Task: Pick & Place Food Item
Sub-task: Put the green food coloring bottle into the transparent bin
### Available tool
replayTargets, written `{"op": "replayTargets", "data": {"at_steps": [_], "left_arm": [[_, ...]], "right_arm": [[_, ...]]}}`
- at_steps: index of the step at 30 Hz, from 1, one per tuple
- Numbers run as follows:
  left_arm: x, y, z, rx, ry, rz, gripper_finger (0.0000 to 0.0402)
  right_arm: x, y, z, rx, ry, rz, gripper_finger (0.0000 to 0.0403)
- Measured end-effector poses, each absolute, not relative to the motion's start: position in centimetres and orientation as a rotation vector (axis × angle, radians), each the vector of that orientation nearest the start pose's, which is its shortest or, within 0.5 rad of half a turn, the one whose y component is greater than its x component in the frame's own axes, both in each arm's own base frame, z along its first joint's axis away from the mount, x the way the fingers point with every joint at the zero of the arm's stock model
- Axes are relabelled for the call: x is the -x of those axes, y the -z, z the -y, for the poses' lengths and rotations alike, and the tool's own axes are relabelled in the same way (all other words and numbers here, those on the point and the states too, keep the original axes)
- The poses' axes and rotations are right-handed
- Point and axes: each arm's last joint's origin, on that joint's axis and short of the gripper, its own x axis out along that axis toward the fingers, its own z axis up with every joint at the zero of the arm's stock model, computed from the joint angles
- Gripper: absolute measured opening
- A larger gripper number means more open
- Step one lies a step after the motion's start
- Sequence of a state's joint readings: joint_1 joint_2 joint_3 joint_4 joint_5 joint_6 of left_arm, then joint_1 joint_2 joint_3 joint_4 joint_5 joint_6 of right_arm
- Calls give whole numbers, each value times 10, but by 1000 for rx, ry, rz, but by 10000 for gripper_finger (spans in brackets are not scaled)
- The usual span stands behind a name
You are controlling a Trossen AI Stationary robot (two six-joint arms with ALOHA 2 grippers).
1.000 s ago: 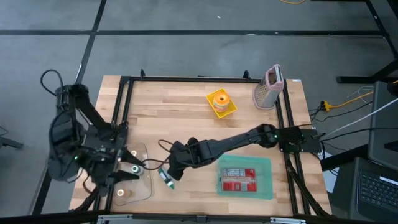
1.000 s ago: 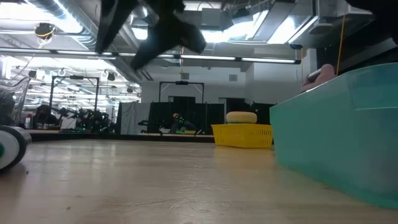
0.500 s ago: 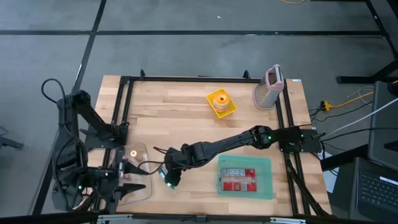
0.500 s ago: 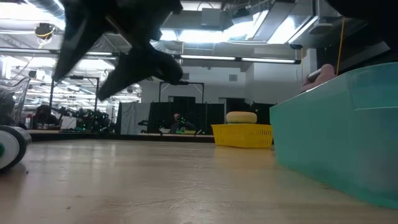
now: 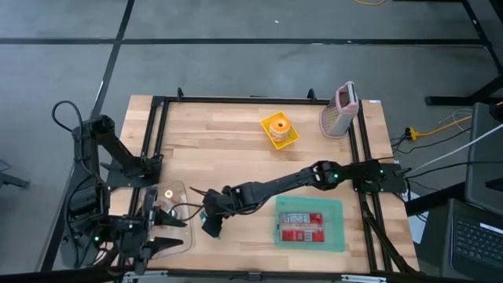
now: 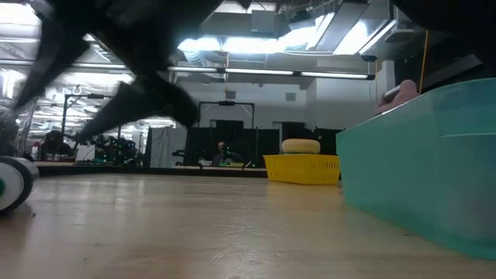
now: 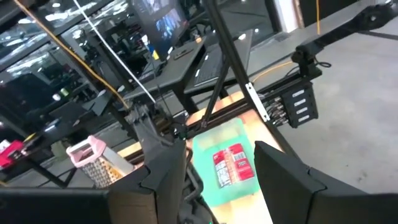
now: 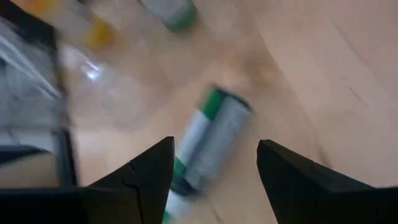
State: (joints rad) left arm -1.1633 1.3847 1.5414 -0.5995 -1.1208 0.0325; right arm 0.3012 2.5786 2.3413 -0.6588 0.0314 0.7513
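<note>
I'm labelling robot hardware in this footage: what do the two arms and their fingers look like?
Both arms are dark, jointed and slim. The right arm shows a small green light near its elbow, and thin black cable loops by the left arm. Each wrist view shows two broad, dark, wedge-shaped fingers.

Right arm stretched long and low across the surface from its base on the right, wrist bent down, right hand (image 5: 211, 226) at the far end of the reach, fingers (image 8: 144, 176) spread apart, a small green-and-white cylinder just below them. Left arm folded back at its own base, elbow raised, left hand (image 5: 167, 234) high near the front edge, fingers (image 7: 163, 180) parted, nothing gripped. The two hands sit near each other, not touching.
</note>
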Motion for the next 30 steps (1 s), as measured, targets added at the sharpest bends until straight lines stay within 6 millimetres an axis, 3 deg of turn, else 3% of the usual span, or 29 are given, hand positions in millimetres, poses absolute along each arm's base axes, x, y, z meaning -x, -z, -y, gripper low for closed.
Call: {"op": "replayTargets", "data": {"at_steps": [14,20,30], "left_arm": [[-133,-427,246,-452,124,-185,184],[-133,-427,246,-469,134,-188,184],[-133,-426,247,-468,175,-194,184]], "right_arm": [[-543,-144,-155,-626,84,-923,226],[-549,-119,-158,-694,49,-945,226],[-538,-116,-150,-652,161,-1060,197]]}}
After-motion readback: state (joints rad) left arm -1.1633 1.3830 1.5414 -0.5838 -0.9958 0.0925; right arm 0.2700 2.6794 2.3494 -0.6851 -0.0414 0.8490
